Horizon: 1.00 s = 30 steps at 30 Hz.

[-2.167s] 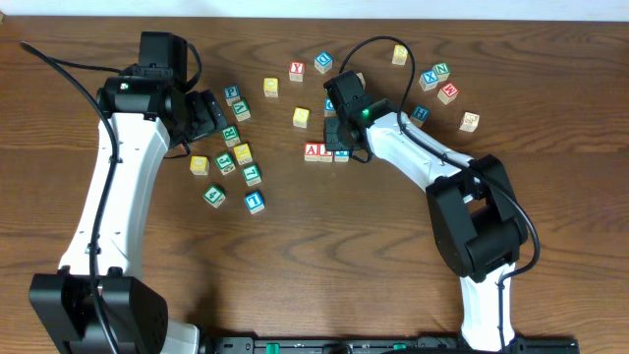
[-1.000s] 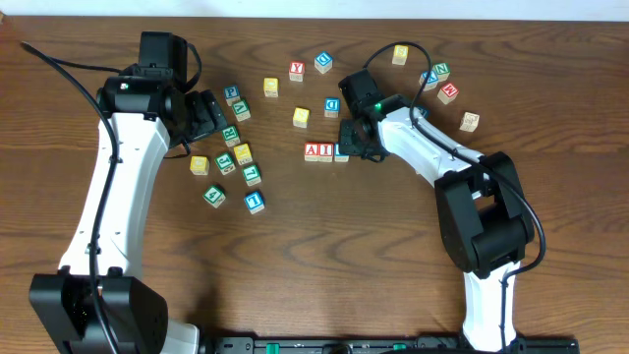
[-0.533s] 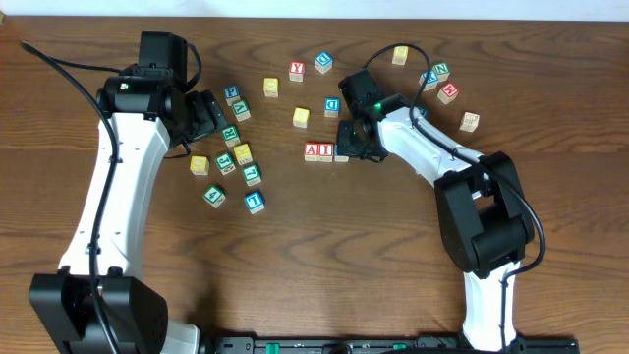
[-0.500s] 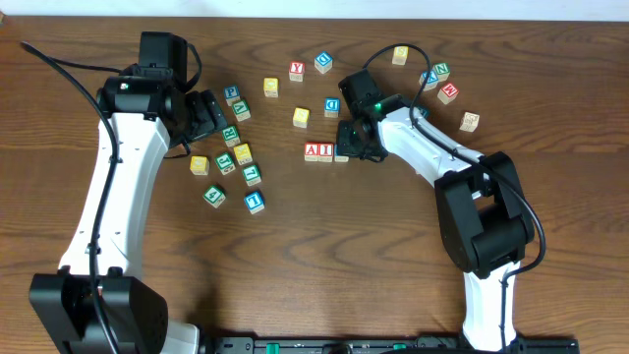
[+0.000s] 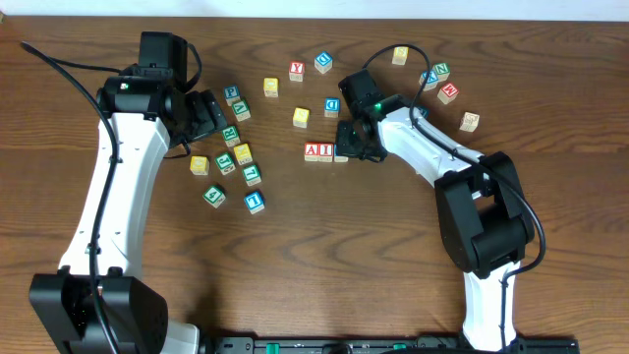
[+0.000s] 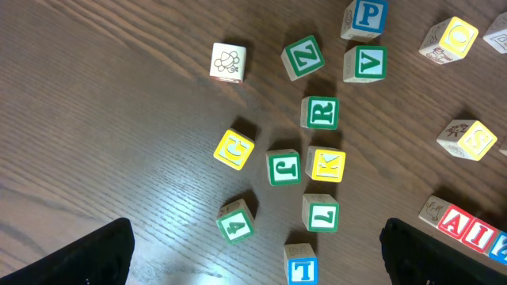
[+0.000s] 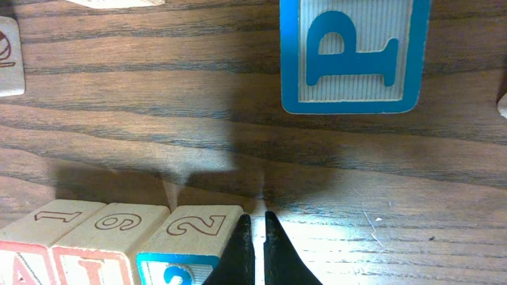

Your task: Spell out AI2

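Note:
Three wooden cubes stand side by side in a row at the table's middle: the red "A" cube (image 5: 313, 151), the red "I" cube (image 5: 325, 151) and the blue "2" cube (image 5: 340, 152), the last partly hidden by the right arm. In the right wrist view the "2" cube (image 7: 194, 235) sits at the bottom left, next to the "I" cube (image 7: 103, 245) and "A" cube (image 7: 32, 237). My right gripper (image 7: 256, 237) is shut and empty, its fingers right beside the "2" cube. In the left wrist view the row (image 6: 467, 226) shows at the right edge. My left gripper (image 6: 253, 253) is open and empty, above the left cluster.
A blue "P" cube (image 7: 355, 51) lies just beyond the right gripper. A cluster of green, yellow and blue cubes (image 5: 234, 157) sits under the left arm, including a blue "1" cube (image 5: 255, 202). A red "Y" cube (image 5: 296, 71) and several others lie along the far side.
The right gripper has drawn back to the right of the "2" cube, which now stands in the row beside "I". Over the last second nothing has moved. The left arm is still.

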Available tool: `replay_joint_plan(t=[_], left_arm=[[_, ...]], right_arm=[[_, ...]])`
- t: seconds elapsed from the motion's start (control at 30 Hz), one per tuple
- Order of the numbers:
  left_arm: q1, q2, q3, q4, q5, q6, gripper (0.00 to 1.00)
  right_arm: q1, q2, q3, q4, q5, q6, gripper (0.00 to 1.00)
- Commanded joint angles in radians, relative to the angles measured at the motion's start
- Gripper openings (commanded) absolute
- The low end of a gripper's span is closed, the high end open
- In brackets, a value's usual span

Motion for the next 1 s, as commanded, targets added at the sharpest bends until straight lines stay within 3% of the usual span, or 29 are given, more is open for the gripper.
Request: replay_joint_plan(t=[0.0,0.97], left_arm=[[0.0,0.002,0.009,-0.005,-0.02,0.006,0.98],[0.0,0.002,0.009,-0.005,-0.02,0.006,0.98]], right_arm=[[0.002,-0.005,-0.004,0.002,-0.006,0.011,0.01],[0.016,-0.005,-0.004,0.009,-0.014,0.003,0.01]])
